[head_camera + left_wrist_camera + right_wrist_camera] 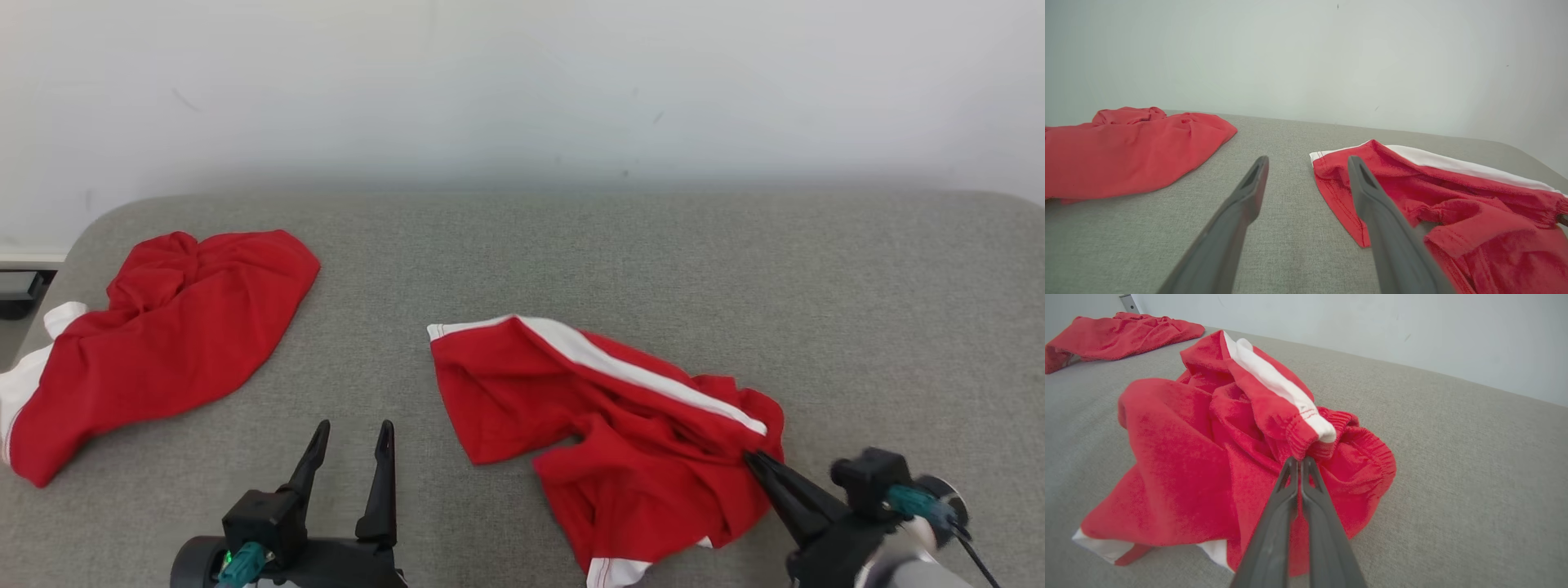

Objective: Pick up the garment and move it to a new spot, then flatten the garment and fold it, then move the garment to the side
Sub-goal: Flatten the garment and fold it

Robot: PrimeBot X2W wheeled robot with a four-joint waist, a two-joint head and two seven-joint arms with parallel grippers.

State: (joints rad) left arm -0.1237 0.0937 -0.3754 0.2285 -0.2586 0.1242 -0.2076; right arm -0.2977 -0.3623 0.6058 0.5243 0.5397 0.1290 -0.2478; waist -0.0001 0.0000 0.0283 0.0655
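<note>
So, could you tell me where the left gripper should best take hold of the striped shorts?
The left gripper could probably pinch the shorts at the white-trimmed hem corner, coming from the robot's left: it lies flat and exposed, opposite the waistband held by the right gripper.

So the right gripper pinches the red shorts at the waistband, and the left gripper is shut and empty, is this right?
Not quite: the left gripper is open, not shut, as the left wrist view shows. It is empty, and the right gripper pinches the red shorts at the waistband.
</note>
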